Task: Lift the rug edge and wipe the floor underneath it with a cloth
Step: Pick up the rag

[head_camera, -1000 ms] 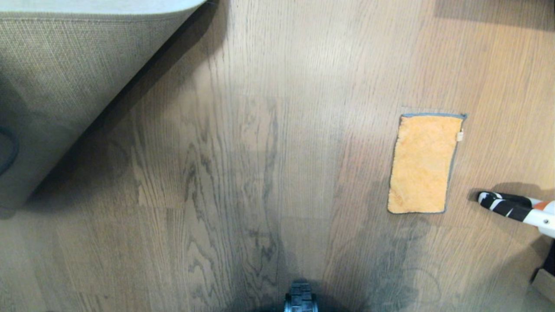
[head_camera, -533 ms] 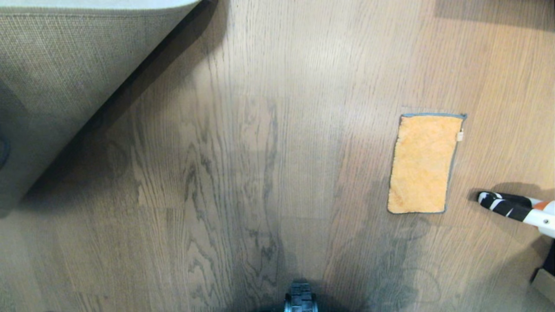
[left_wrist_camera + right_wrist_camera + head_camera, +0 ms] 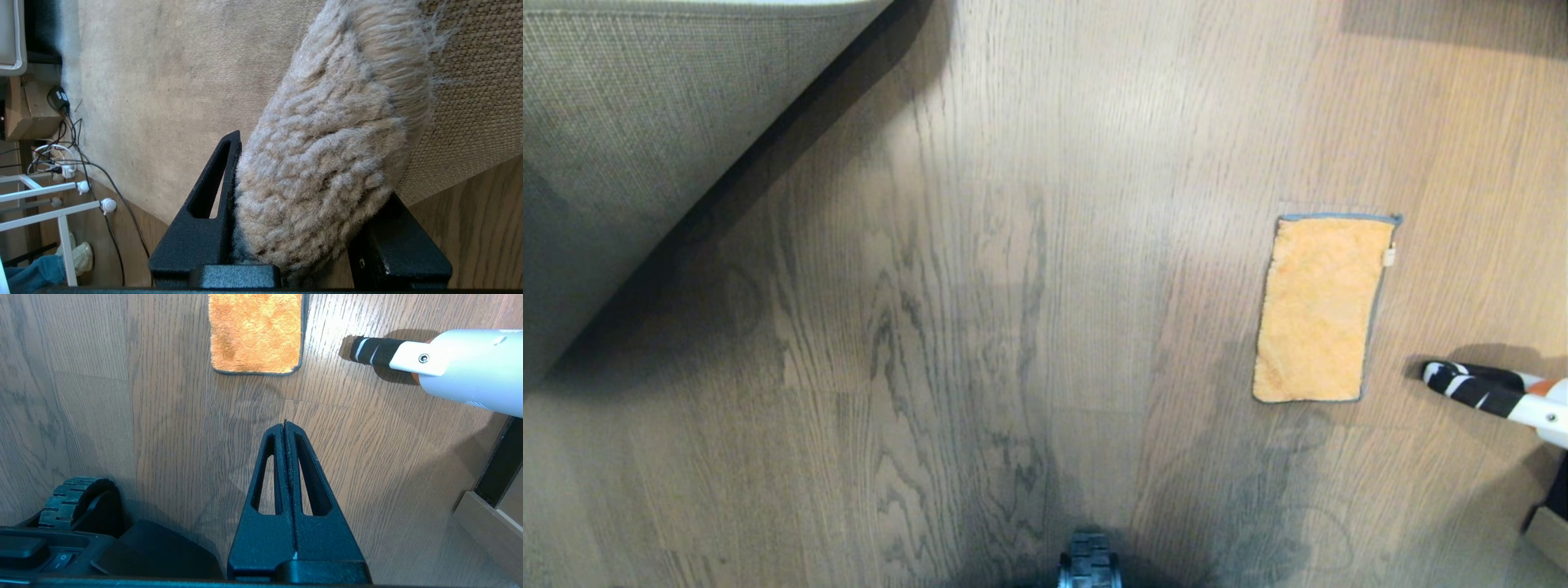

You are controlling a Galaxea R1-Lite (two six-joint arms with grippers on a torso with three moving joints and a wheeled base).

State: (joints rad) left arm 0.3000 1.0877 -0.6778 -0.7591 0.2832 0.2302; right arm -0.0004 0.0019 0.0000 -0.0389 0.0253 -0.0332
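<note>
My left gripper (image 3: 310,175) is shut on the rug edge (image 3: 327,163). It pinches the fluffy grey-beige pile between its black fingers (image 3: 212,196). The edge is raised, and the coarse tan backing (image 3: 629,139) faces up at the head view's far left, hanging over the floor (image 3: 1013,286). Grey-brown planks lie bare and shadowed beside the flap. The orange cloth (image 3: 1319,306) lies flat on the floor at the right, held by nothing. My right gripper (image 3: 285,424) hangs shut and empty above the planks, a short way from the cloth (image 3: 255,332).
A white hand-held tool with a black-and-white striped tip (image 3: 1474,388) lies right of the cloth. A wooden box corner (image 3: 1547,531) sits at the bottom right. My base wheel (image 3: 1089,563) shows at the bottom centre. Cables and a white rack (image 3: 61,192) stand beyond the rug.
The lifted rug flap has drawn a little further left and back, baring slightly more floor. The dark gripper part at the head view's left edge has gone out of view. Cloth and right arm are still.
</note>
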